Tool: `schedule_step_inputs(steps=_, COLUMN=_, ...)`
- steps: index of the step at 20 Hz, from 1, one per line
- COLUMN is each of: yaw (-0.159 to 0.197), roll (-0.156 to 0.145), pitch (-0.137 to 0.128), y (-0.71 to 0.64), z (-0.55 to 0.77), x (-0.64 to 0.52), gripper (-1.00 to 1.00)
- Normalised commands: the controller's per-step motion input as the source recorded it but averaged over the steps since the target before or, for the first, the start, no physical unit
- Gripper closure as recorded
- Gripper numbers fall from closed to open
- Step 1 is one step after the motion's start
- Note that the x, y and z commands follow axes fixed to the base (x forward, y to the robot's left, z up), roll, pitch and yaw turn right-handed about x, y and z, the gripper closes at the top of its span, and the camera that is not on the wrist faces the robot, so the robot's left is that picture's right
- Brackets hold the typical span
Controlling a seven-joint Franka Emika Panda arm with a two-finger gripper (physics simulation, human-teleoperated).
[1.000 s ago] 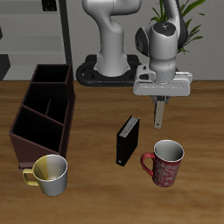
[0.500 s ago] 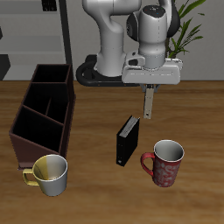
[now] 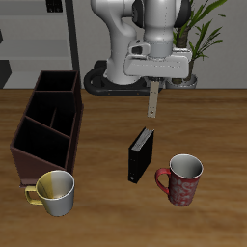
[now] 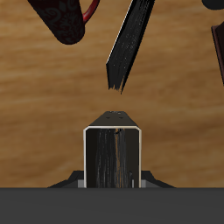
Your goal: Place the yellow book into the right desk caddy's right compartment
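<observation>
The yellow book [image 3: 153, 98] is gripped upright in the closed claw [image 3: 154, 84], held high above the surface [image 3: 106, 207], near its back edge

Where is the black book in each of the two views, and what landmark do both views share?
Exterior view: the black book stands on the table beside the red mug.
Wrist view: the black book is the dark slanted slab beyond the held yellow book.
Shared landmark: the red mug beside it.

The wooden table [image 3: 106, 207] bears the right desk caddy [image 3: 46, 125], 1 black book [image 3: 141, 154] and 2 mugs [image 3: 180, 178].
</observation>
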Motion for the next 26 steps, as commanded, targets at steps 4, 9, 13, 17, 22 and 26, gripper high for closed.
schedule_step_inputs(steps=4, yaw=-0.006, roll=-0.009, pitch=-0.037, y=-0.27, z=0.31, x=-0.15, gripper=1.00)
schedule_step_inputs(steps=9, yaw=0.005, roll=-0.008, pitch=-0.013, y=-0.29, z=0.12, x=-0.21, gripper=1.00)
schedule_step_inputs(steps=13, yaw=-0.045, roll=0.015, pitch=0.037, y=-0.50, z=0.18, x=-0.26, gripper=1.00)
schedule_step_inputs(steps=17, yaw=-0.050, roll=-0.044, pitch=-0.032, y=-0.57, z=0.22, x=-0.21, gripper=1.00)
schedule_step_inputs(steps=22, yaw=-0.010, roll=-0.055, pitch=-0.034, y=-0.37, z=0.17, x=-0.18, gripper=1.00)
schedule_step_inputs(steps=26, yaw=0.006, roll=-0.051, pitch=-0.016, y=-0.25, z=0.14, x=-0.09, gripper=1.00)
